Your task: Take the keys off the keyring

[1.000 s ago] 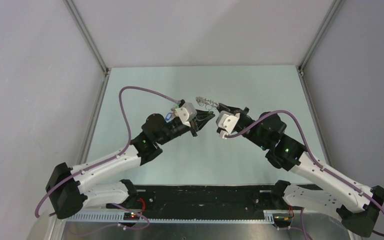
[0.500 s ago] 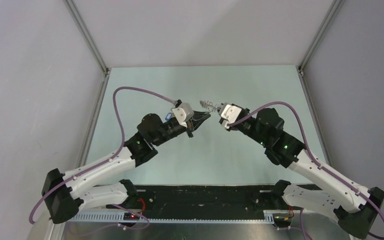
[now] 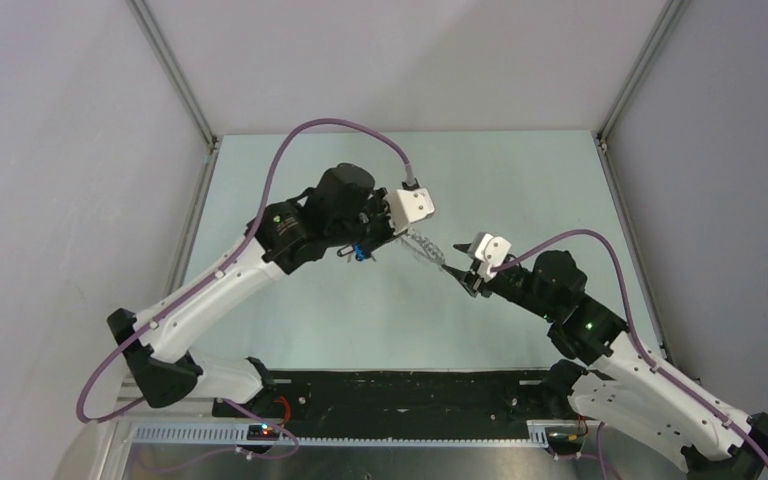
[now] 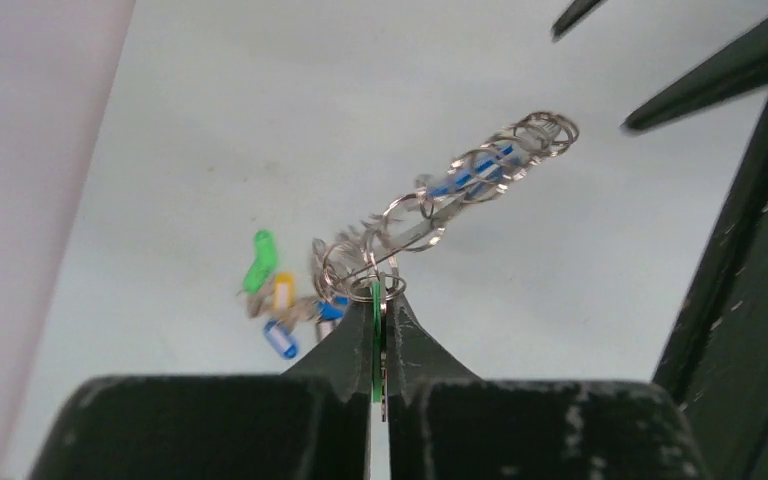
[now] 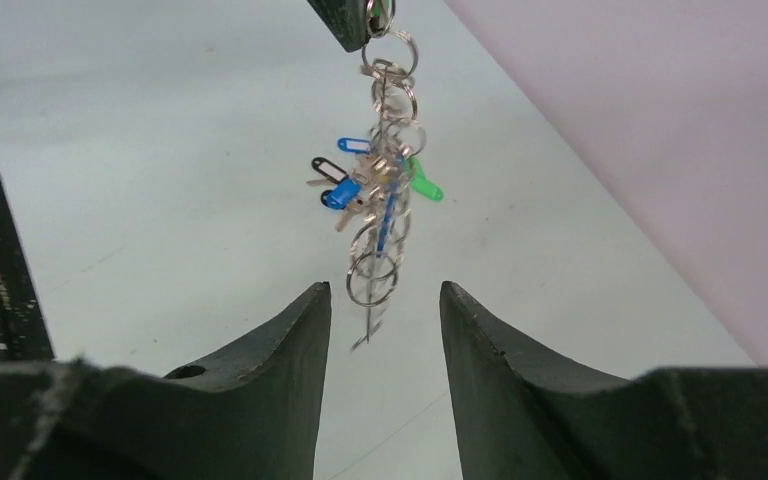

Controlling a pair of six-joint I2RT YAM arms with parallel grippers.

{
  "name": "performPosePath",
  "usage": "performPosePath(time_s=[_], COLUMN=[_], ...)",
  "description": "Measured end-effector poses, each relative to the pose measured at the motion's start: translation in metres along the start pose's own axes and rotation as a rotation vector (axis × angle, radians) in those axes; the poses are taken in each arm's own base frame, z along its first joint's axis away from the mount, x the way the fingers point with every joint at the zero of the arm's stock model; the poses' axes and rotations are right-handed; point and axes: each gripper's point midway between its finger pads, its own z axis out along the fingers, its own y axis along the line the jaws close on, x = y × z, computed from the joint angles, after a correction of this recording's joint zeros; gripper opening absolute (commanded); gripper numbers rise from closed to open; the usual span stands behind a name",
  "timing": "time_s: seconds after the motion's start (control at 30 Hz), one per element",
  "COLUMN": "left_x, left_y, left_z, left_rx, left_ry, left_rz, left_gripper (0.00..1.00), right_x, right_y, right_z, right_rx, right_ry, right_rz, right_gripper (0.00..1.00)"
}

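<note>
My left gripper (image 4: 378, 296) is shut on a green-tagged key (image 4: 376, 330) that is linked to the keyring (image 4: 460, 185). The keyring is a bundle of silver rings and small keys with a blue tag, held in the air. In the top view the left gripper (image 3: 403, 236) holds the keyring (image 3: 425, 248) slanting down toward my right gripper (image 3: 463, 277). In the right wrist view the keyring (image 5: 385, 200) hangs from the left fingertips (image 5: 355, 20). Its lowest ring sits just beyond my open, empty right gripper (image 5: 385, 295).
A ringless heap of keys with green, yellow and blue tags (image 4: 278, 298) lies on the pale table under the left arm; it also shows in the top view (image 3: 357, 251). Grey walls with metal posts (image 3: 175, 75) bound the table. A black rail (image 3: 410, 390) runs along the near edge.
The left arm has turned and now holds the keyring, which was already in the air. The right gripper has drawn back toward the near side and now sits below the ring's free end.
</note>
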Motion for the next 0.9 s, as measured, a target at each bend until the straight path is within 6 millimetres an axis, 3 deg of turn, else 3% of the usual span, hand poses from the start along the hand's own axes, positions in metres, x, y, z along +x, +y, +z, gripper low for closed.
performPosePath(time_s=[0.17, 0.3, 0.43, 0.5, 0.67, 0.77, 0.9], left_x=[0.019, 0.022, 0.016, 0.012, 0.025, 0.031, 0.025], left_y=[0.007, 0.018, 0.031, 0.033, 0.018, 0.007, -0.004], left_z=[0.001, 0.003, 0.012, 0.018, 0.025, 0.021, 0.009], left_rx=[-0.005, -0.018, -0.055, -0.073, -0.069, -0.056, -0.058], left_ry=[0.147, 0.211, 0.219, 0.185, 0.095, 0.048, -0.041], left_rz=[0.194, 0.339, 0.427, 0.443, 0.443, 0.462, 0.517], left_gripper=[0.0, 0.0, 0.0, 0.0, 0.0, 0.0, 0.0], right_x=[-0.005, -0.01, -0.014, -0.018, -0.02, -0.016, -0.025], right_y=[0.001, -0.009, -0.025, -0.03, -0.021, -0.012, -0.002], right_z=[-0.008, -0.015, -0.018, -0.016, 0.002, 0.012, 0.015], right_rx=[-0.002, 0.03, 0.065, 0.066, -0.026, -0.092, -0.162], right_ry=[-0.025, -0.048, -0.081, -0.104, -0.137, -0.133, -0.176], right_rz=[0.045, 0.059, 0.092, 0.115, 0.177, 0.214, 0.228], right_gripper=[0.49, 0.49, 0.36, 0.33, 0.33, 0.32, 0.32])
